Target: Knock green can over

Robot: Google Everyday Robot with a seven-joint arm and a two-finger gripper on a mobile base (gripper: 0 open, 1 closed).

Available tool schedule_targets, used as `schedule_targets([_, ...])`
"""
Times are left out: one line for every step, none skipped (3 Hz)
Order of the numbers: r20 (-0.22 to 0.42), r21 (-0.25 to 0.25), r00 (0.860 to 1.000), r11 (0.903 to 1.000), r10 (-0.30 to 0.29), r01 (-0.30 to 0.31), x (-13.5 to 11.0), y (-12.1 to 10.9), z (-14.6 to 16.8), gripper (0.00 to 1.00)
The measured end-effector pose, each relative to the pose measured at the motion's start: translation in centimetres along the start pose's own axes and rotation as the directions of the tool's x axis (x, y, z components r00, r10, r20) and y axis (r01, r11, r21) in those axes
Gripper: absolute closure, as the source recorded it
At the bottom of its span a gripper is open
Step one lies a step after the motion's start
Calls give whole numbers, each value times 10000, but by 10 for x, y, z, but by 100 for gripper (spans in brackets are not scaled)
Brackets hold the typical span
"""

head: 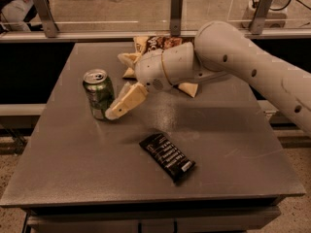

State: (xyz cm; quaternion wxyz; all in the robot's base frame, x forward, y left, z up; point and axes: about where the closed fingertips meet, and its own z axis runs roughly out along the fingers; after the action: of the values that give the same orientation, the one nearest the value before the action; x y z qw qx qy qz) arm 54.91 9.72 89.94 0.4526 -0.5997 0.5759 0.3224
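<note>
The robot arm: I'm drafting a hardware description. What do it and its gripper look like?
The thick, smooth off-white tubular arm has small dark round spots and a rounded wrist housing with a thin seam. The cream, wedge-shaped gripper sits beside the shiny green drink can.
</note>
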Motion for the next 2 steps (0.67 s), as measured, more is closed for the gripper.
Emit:
schedule_targets([359,-180,9994,9998,-15,21,8,3,19,0])
schedule_targets([821,-443,9965,9990,137,-101,19,2,48,0])
